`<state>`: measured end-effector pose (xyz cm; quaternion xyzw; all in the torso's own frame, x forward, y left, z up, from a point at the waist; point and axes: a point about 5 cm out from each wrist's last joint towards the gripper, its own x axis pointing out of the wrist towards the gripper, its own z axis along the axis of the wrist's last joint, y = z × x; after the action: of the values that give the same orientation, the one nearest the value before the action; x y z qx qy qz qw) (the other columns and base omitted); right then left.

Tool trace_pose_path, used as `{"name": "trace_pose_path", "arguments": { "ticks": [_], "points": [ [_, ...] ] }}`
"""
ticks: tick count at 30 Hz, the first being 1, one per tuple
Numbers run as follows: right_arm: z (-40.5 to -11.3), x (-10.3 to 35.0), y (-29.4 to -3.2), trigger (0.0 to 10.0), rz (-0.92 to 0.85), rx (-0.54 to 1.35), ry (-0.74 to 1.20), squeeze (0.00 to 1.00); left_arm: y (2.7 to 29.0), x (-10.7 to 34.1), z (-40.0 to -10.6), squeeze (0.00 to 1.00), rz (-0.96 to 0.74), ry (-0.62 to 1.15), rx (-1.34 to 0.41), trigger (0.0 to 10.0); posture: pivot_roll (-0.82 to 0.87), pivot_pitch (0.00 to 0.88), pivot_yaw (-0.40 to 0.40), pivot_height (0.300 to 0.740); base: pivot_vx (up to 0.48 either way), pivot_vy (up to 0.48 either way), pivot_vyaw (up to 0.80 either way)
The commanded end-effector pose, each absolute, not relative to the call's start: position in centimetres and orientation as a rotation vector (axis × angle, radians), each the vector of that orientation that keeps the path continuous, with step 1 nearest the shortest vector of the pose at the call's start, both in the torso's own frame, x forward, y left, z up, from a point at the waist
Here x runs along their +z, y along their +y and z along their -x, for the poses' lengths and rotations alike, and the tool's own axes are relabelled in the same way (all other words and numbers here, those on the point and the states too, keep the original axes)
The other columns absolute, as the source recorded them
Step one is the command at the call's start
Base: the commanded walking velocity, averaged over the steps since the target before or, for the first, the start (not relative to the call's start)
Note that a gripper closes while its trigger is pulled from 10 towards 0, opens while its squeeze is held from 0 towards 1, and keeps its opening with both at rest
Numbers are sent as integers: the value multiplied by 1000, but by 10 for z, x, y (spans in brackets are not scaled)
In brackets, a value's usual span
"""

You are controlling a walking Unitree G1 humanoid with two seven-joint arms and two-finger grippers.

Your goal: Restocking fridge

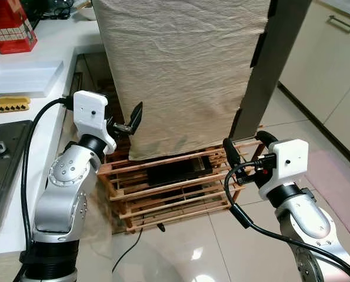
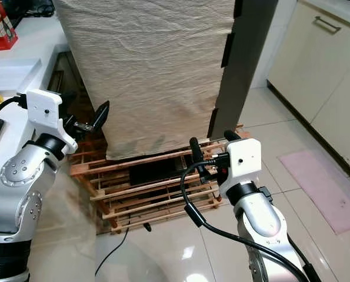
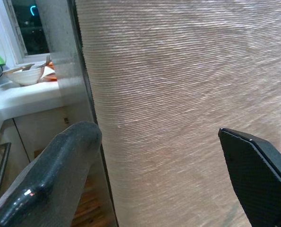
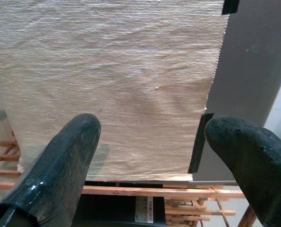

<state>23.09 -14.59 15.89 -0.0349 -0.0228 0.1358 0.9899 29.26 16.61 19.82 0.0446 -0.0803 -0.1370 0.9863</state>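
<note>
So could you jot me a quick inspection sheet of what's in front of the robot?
Surface: glossy tiled floor; white counter at the robot's left.
Job's things: fridge draped in a beige cloth, standing on a wooden pallet.
Clutter: red box, white tray, yellow item.
Grippers: left gripper open, near the cloth's edge; right gripper open, near the fridge's corner.
Cables: black cable on floor.
Surroundings: cream cabinets, pink mat.
</note>
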Motion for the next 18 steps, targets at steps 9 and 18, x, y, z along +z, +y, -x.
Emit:
{"name": "trace_pose_path", "arguments": {
  "ticks": [9,18],
  "points": [
    [-231,161,-142,10000,68,305,-50,0,170,194,-287,0,-89,-142,-258,10000,-18,0,2,740,325,0,356],
    [-232,159,-145,10000,69,286,-44,0,166,193,-283,0,-90,-150,-298,10000,-15,0,-1,740,173,0,0]
  ]
}}
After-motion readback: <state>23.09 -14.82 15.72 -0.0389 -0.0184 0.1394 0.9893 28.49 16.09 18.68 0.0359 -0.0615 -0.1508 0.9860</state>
